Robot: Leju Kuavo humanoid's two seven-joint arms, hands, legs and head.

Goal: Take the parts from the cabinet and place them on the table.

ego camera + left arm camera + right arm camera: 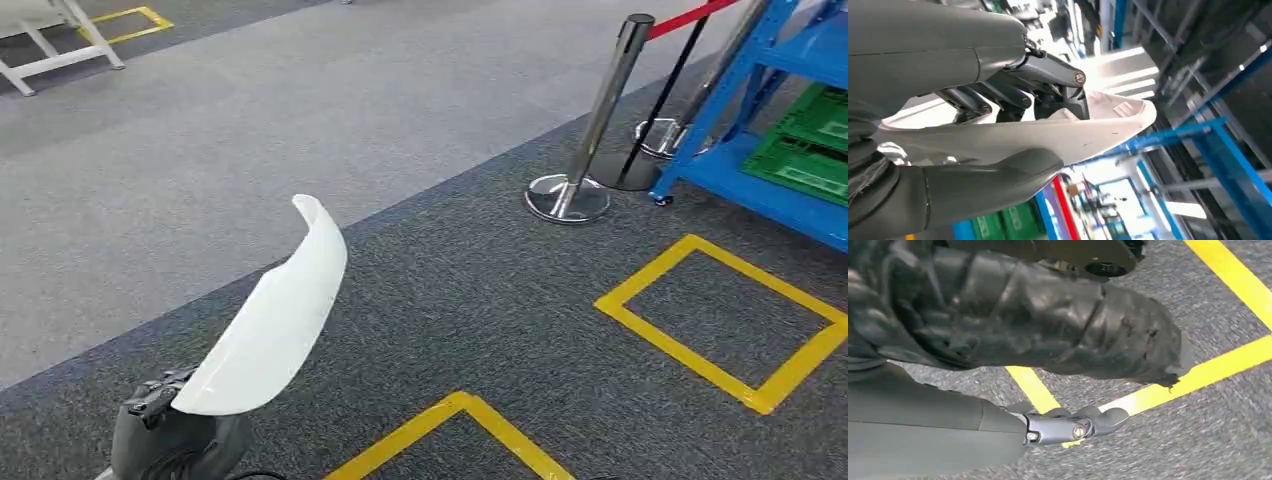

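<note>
1. Your robot's left hand (170, 425) sat low at the near left of the head view, grasping a long white curved part (275, 315).
2. The white curved part rose from the hand and stretched up and away over the carpet, its narrow tip curling at the far end, well clear of the floor.
3. In the left wrist view the thick grey thumb (993, 180) pressed one face of the part (1048, 135) while the darker fingers (1048, 87) closed on the opposite side, so the part was clamped between them, with most of its length sticking out past the hand.
4. Your right hand (1068, 427) hung above the grey carpet (1198, 440), over yellow floor tape (1218, 367). Its fingers looked nearly straight with nothing between them, though you could see just part of the hand.
5. In the head view, yellow tape squares (720, 320) marked the dark carpet ahead and to the right.
6. A blue shelving rack (770, 130) holding green crates (810, 150) stood at the far right, with chrome stanchions (590, 130) carrying a red belt (690, 17) just beside it.
7. A white frame (55, 45) stood far off to the left on the lighter floor.
</note>
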